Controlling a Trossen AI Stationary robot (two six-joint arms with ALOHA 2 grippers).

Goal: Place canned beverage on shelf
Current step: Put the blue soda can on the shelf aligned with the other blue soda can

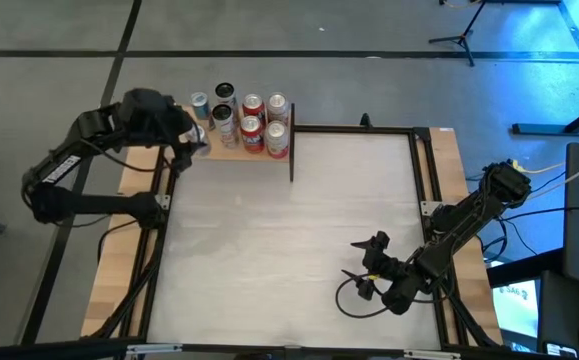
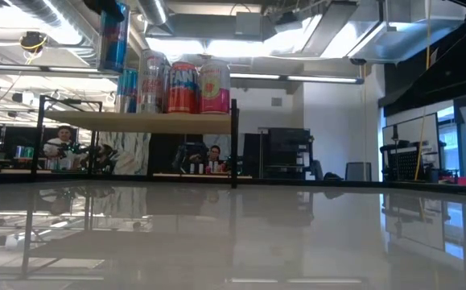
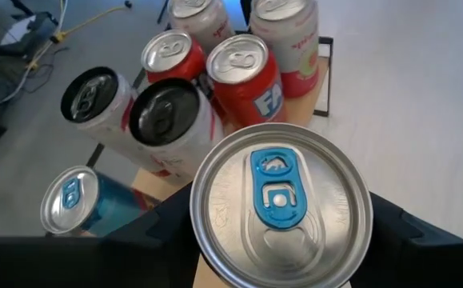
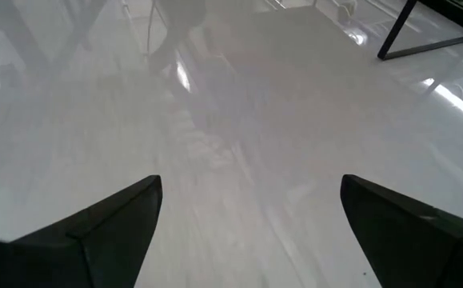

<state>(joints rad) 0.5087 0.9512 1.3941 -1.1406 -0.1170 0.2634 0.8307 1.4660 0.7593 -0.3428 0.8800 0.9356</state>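
Left wrist view is filled by the held can (image 3: 281, 208), seen from above: a silver lid with a blue pull tab, pinched on its two sides by the dark fingers (image 3: 147, 236) of the left hand (image 3: 283, 240). The can is carried above the near edge of the shelf (image 3: 167, 192), just beside a blue can (image 3: 75, 200) and near the cluster of red and pale cans (image 3: 243, 72) already standing there.

A filled beverage can is judged moderately heavy for its size, stiff while sealed, and smooth enough to slip if the pinch is slack. The thin wall can dent under excess force. Hold is best taken on the cylindrical wall, at mid-height or above, with the can kept upright.

High view places the left hand (image 1: 191, 135) at the left end of the shelf (image 1: 229, 150), at the far left corner of the desk (image 1: 289, 250). It also shows the right hand (image 1: 369, 265), parked low near the desk's right edge, with fingers spread and nothing between them; the right wrist view confirms this.

Low view shows what the others do not: the blue can side-on (image 2: 115, 36), raised clear above the shelf board (image 2: 136, 121) and above the tops of the standing cans (image 2: 183, 87).
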